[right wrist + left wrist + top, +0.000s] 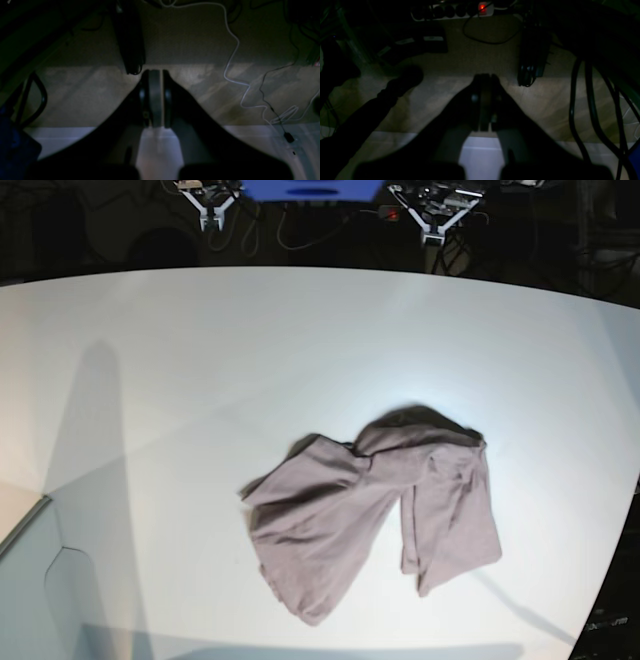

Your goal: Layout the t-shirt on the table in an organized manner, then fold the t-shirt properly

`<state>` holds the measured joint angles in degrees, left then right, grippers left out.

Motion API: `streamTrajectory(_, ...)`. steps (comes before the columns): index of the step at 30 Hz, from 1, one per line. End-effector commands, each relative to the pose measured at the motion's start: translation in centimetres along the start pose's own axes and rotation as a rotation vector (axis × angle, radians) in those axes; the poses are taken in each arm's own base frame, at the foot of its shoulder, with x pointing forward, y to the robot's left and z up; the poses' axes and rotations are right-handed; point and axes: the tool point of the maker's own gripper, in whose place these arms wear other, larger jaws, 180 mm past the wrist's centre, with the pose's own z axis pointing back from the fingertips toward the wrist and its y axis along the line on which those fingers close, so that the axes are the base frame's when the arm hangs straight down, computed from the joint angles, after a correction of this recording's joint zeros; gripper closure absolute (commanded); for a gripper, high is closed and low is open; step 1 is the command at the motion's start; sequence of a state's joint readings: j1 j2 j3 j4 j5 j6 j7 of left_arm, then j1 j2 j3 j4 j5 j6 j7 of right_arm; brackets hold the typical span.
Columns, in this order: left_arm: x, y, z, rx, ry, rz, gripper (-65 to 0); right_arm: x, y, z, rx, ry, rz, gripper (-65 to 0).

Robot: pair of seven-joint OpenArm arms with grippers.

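Observation:
The mauve t-shirt (378, 505) lies crumpled in a heap on the white table (200, 360), right of centre and towards the near edge, with folds overlapping and one part hanging down at the right. Both arms sit beyond the table's far edge, well away from the shirt. My left gripper (485, 76) is shut and empty, and shows small at the top right of the base view (437, 222). My right gripper (156, 72) is shut and empty, and shows at the top left of the base view (213, 212). Neither wrist view shows the shirt.
Both wrist views look down at a dim carpeted floor. A power strip (452, 11) with a red light and black cables (580, 105) lie under the left gripper. A white cable (237, 62) runs under the right one. A blue box (312, 189) stands between the arms.

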<state>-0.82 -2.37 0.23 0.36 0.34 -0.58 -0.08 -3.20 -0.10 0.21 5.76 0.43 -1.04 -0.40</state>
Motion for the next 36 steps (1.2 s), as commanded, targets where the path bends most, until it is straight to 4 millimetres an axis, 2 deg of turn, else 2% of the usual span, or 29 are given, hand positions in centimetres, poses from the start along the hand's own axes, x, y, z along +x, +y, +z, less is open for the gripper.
streamTrajectory(1,-0.1,0.4,0.0,0.01,0.003,-0.003,0.0,0.0,0.4,0.0,0.024,0.001,0.003,0.0)
streamTrajectory(13,-0.2,0.4,0.0,0.01,0.005,-0.004,0.0,0.1,0.4,0.0,0.024,-0.003,0.002,0.0)
streamTrajectory(21,-1.2,0.3,0.0,0.009,0.02,-0.005,0.0,0.2,0.4,0.0,0.024,-0.005,0.003,0.0)
streamTrajectory(36,-1.2,0.3,0.0,0.009,0.02,-0.005,0.0,0.6,0.4,0.0,0.024,-0.009,0.005,0.0)
